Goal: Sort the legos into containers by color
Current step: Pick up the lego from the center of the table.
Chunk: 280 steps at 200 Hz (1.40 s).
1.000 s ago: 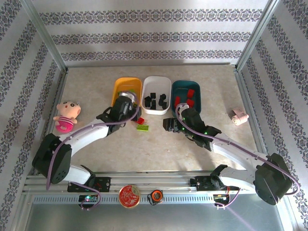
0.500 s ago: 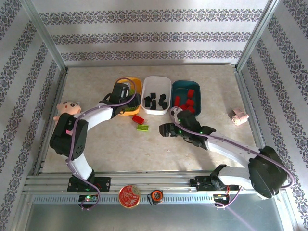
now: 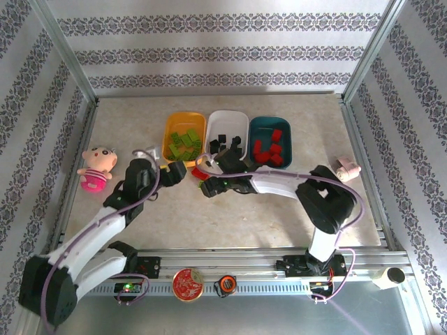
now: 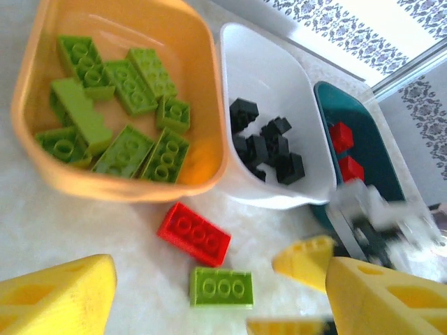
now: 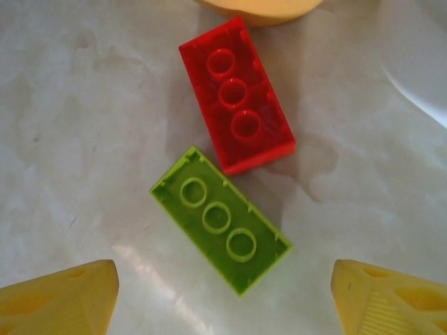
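Two loose legos lie on the table in front of the containers: a red brick point(image 5: 237, 105) point(image 3: 200, 172) and a lime green brick point(image 5: 220, 220) point(image 4: 221, 287) with its hollow underside up. My right gripper point(image 5: 223, 273) point(image 3: 209, 187) hangs open right over the green brick, one finger on either side, touching nothing. My left gripper point(image 4: 220, 303) point(image 3: 174, 172) stands open and empty just left of both bricks. The orange-yellow bin point(image 3: 166, 139) point(image 4: 202, 105) holds green bricks, the white bin point(image 3: 228, 114) point(image 4: 279, 77) black ones, the teal bin point(image 3: 271, 119) point(image 4: 370, 139) red ones.
A pink plush doll point(image 3: 94, 167) lies at the left of the table and a small pink roll point(image 3: 346, 167) at the right. A round red tin point(image 3: 187, 283) and a tape measure point(image 3: 225, 284) rest on the near rail.
My left gripper opened over the orange-yellow bin and drew back toward the near left. My right gripper swept left to above the green brick.
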Tool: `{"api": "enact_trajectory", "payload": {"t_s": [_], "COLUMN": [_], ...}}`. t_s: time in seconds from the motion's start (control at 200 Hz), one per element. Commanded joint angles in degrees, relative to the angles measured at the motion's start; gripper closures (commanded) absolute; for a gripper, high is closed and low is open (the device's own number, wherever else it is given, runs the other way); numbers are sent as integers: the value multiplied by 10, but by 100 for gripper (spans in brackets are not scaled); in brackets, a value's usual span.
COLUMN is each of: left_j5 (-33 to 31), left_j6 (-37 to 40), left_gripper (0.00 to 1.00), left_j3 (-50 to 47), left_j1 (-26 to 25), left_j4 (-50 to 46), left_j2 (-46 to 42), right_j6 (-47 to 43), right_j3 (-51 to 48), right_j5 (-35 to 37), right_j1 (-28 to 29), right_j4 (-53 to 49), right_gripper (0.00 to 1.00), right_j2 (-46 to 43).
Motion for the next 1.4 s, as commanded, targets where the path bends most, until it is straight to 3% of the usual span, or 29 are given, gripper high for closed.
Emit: {"api": "enact_trajectory", "payload": {"t_s": [0.0,0.32,0.495,0.71,0.825,0.894,1.054,1.114,1.274,1.394], "left_j5": [7,3,5,-4,-10,-13,-16,-19,-28,-29], "left_j6": [-30,-36,-37,-34,-34,-34,-31,-27,-21,-21], "left_gripper": [20,20,20,19,19,16,15,15,0,0], "left_j3": [-29,-56,-59,-52,-52,-51,-52,-52,-54,-62], "left_j1": [-7,-8,-8,-8,-8,-8,-8,-8,-8,-8], "left_j4": [-64,-120,-108,-114,-115,-117,-117,-115,-118,-107], "left_j2": [-77,-147,-139,-131,-131,-131,-131,-131,-136,-146], "right_j6": [-45,-83,-79,-80,-79,-78,-65,-55,-18,-2], "right_j3": [49,113,101,96,90,80,28,4,-59,-73], "right_j5": [5,-21,22,89,100,96,66,49,6,-1], "right_j1": [1,15,28,52,57,58,58,58,60,59], "right_j4": [-35,-86,-99,-126,-122,-111,-65,-46,-14,-4], "right_gripper": [20,23,37,44,49,57,69,71,73,73], "right_j2": [39,115,112,120,121,116,70,41,-50,-113]}}
